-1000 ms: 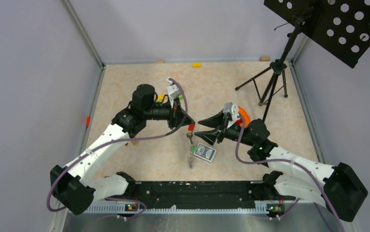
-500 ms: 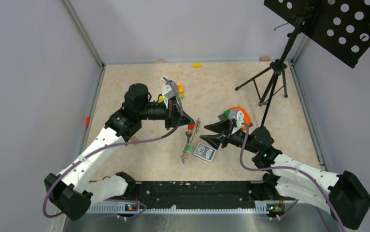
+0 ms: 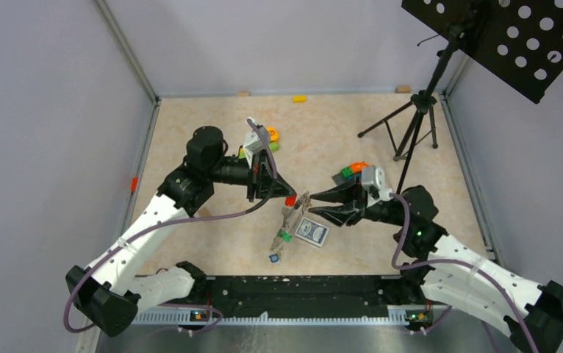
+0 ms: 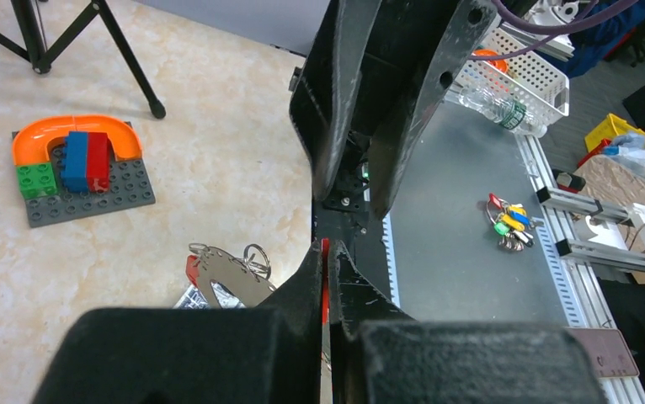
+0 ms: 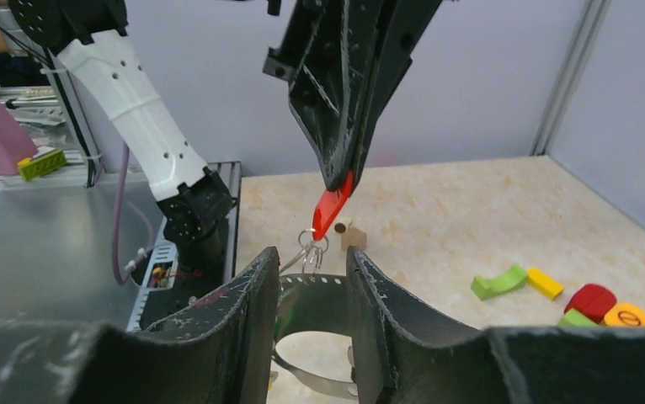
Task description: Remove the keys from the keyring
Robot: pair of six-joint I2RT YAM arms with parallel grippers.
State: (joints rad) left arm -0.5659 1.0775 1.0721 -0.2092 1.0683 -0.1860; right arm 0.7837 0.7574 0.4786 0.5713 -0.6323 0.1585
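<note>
Black left gripper (image 3: 287,195) hangs up and left of the blue-and-white playing-card box (image 3: 312,232). It is clenched tight on the red plastic tag of one small metal key, the red-tagged key (image 3: 291,199).

From that key the large thin grey metal keyring (image 4: 218,282) slopes down toward the arm bases and passes just left of the box. Its long axis runs from beyond the box's far-left corner to past its near-left corner. The green-tagged key (image 3: 286,235) sits on the ring, level with the box and just beside it. The blue-tagged key (image 3: 273,257) is at the low end, nearer the bases than the box.

Right gripper (image 3: 314,203) is just beyond the box, tips pointing left at the ring's top end. In its wrist view the jaws stand part-way apart and straddle the grey band. Cannot tell whether they pinch it.

Judgement: the coming move turns on the two pincers meeting tip to tip, with the red tag just left of the right tips. The right arm is nearer the ring and the left has the key. Drawing them apart along that line should work the key off.

Room: beige tabletop (image 3: 190,132) lies open left of the box. A grey baseplate with orange arch (image 3: 352,170) sits close behind the right wrist, and a black tripod stand (image 3: 411,132) stands well beyond and right of the box.
</note>
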